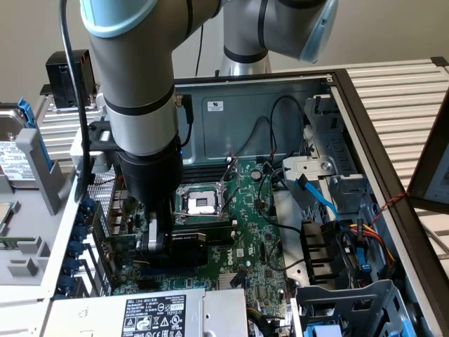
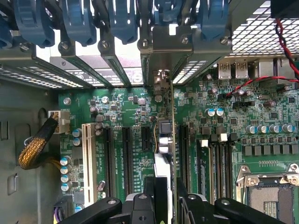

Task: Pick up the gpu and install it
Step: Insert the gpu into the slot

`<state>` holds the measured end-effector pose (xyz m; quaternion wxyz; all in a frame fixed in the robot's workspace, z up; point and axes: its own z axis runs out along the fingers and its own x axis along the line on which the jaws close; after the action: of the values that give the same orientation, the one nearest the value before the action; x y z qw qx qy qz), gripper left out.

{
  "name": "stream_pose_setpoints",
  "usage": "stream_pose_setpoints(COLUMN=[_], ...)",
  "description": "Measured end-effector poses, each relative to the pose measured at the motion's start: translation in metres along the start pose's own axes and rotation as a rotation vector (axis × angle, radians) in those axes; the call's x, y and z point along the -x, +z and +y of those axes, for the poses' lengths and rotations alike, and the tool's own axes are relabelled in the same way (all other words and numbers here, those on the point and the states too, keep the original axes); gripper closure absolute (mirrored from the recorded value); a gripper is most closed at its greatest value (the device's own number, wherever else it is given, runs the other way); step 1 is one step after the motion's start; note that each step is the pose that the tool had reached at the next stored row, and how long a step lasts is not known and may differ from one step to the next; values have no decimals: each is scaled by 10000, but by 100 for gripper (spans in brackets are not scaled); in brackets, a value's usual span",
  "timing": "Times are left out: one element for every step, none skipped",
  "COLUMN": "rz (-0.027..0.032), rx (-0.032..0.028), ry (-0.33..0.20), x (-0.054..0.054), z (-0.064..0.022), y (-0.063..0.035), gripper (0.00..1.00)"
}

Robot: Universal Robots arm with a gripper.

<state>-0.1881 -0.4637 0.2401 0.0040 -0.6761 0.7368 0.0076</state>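
Gripper (image 1: 163, 242) down inside the open computer case (image 1: 365, 112), clamped on the gpu (image 1: 188, 247). Card held on edge over the green motherboard (image 1: 263, 239), low among the expansion slots, just in front of the bare processor socket (image 1: 200, 203) as seen from the exterior view. Black shroud of the card facing the exterior view's right, sticking out past the gripper toward the middle of the board.

From the wrist view, thin edge of the gpu (image 2: 164, 140) running straight away from the gripper (image 2: 164, 198), fingers (image 2: 140, 205) pressed against its two sides. Card lined up along a gap between two black slots (image 2: 127, 154), its far end with the metal bracket reaching up to the row of rear slot openings and the blue retaining clips (image 2: 124, 21). Cannot tell whether the card's lower edge is seated in a slot or only resting above it.

White slot (image 2: 86, 158) and a braided yellow cable (image 2: 38, 147) off to one side in the wrist view; memory slots (image 2: 218, 163) and the processor socket (image 2: 273, 196) on the other side. Power supply (image 1: 151, 312) with its white label at the near edge of the exterior view, blue data cables (image 1: 319, 200) and a drive cage (image 1: 351, 309) toward the exterior view's right.
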Motion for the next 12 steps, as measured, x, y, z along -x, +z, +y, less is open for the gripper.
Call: stream_pose_setpoints(rz=[0, 0, 0, 0, 0, 0, -1, 0, 1, 1, -1, -2], rx=[0, 0, 0, 0, 0, 0, 0, 0, 0, 1, 0, -1], ry=[-1, 0, 1, 0, 1, 0, 0, 0, 1, 0, 0, 0], x=[0, 0, 0, 0, 0, -1, -1, -1, -1, -1, -1, -1], z=[0, 1, 2, 3, 4, 5, 6, 6, 7, 7, 7, 7], y=[1, 1, 2, 3, 4, 6, 7, 8, 8, 9, 10, 11], gripper=[72, 72, 72, 72, 72, 72, 72, 72, 72, 72, 72, 72])
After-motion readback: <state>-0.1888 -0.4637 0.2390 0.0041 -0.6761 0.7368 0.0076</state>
